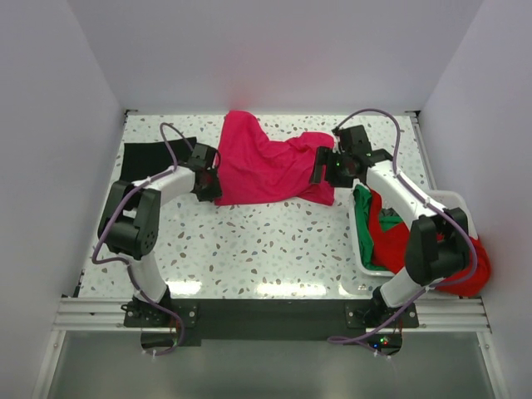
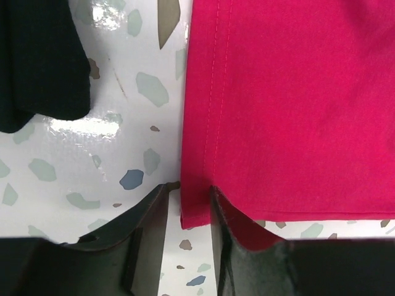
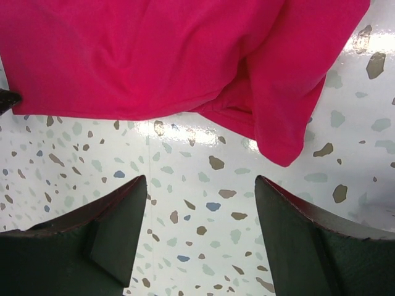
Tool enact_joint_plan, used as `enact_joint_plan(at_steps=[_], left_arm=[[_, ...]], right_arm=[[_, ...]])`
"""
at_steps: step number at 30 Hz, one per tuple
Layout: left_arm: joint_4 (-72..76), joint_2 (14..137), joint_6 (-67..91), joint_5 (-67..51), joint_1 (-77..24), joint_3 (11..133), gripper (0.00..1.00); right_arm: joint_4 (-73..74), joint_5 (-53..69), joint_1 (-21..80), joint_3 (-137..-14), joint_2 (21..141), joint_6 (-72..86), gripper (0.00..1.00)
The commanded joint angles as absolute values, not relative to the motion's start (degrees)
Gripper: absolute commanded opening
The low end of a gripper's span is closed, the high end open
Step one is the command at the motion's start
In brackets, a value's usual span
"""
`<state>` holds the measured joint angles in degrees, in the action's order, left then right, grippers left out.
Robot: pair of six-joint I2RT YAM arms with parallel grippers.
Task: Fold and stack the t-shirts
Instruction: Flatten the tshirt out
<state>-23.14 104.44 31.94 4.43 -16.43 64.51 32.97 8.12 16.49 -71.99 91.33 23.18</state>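
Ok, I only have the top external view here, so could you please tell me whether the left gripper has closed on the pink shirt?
Observer: Not closed. The left wrist view shows the left gripper open, its jaws either side of the magenta t-shirt's hem corner.
Operator: Thanks. Is the right one holding anything?
Observer: No. The right gripper is wide open over bare table, the shirt's edge lying just beyond its jaws.
Operator: Does the black shirt touch the pink one?
Observer: No. A strip of table separates the black t-shirt from the magenta hem.
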Motion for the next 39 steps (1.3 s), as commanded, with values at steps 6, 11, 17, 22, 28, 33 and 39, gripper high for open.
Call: enact_joint_plan(at_steps=[6,11,17,22,28,33,39], left_arm=[[-19.35,105.30,32.17,0.27,-17.84,63.28,0.18],[-19.16,102.49,33.83,-2.37,-17.40,64.59,0.00],[-24.43,87.91,37.00,-0.18,-10.75,73.64,0.00],[-25.05,76.74,35.43,0.97,-2.91,71.99,0.00],[-27.43,76.03,34.10,-1.49,-0.09,67.51,0.00],[-27.07,74.53,33.75,-1.06,0.00,66.35,0.00],[-28.21,73.22,32.87,-0.62,0.00,65.40,0.00]], right_arm=[[31.47,7.47,16.52,-71.54,88.68,24.08,0.74],[31.02,6.94,16.52,-69.44,88.77,23.91,0.74],[33.92,4.05,16.96,-69.17,88.95,21.27,0.73],[33.84,3.25,17.40,-68.73,89.21,21.27,0.73],[33.57,2.37,19.60,-69.61,93.77,20.83,0.72],[32.52,3.42,19.69,-69.96,97.29,20.74,0.72],[29.88,5.36,19.60,-69.78,101.07,22.40,0.66]])
